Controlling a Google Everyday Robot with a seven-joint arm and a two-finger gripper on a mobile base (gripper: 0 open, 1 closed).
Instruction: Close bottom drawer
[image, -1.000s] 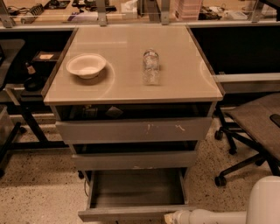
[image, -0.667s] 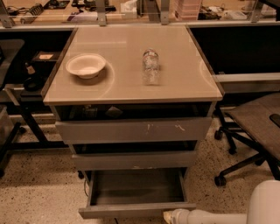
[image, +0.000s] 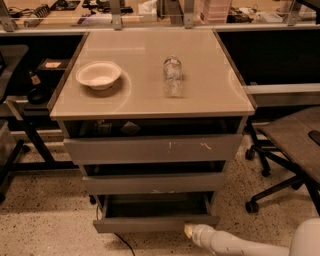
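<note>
1. The claw (image: 190, 231) sits low at the cabinet's foot, its pale tip pressed against the right end of the bottom drawer (image: 150, 223) front panel. The white arm (image: 235, 243) trails away behind it to the right.
2. We cannot tell whether the claw is apart or together; only its rounded tip shows.
3. Compared with a second ago, the claw is further forward, and the bottom drawer's front panel has gone with it towards the cabinet. Much less of the grey tray shows behind the panel now.
4. We judge that the push is working and the closing is well under way but not finished. A dark strip of interior is open beyond the claw, and the panel stands proud of the mid-width drawer front (image: 155, 183) above the claw.
5. The contact is at the panel's right end, not its middle. An off-centre push could skew the drawer on its runners, so we would watch for the left end lagging.
6. Higher above the claw, the widest drawer front (image: 150, 149), with its white scratch marks, looks untouched.
7. On the surface (image: 145, 102), far above and beyond the claw, the white bowl (image: 98, 75) and the clear bottle (image: 172, 76) stand well apart, and neither has shifted.
8. A chair (image: 295, 145) stands to the claw's right, clear of the arm.
</note>
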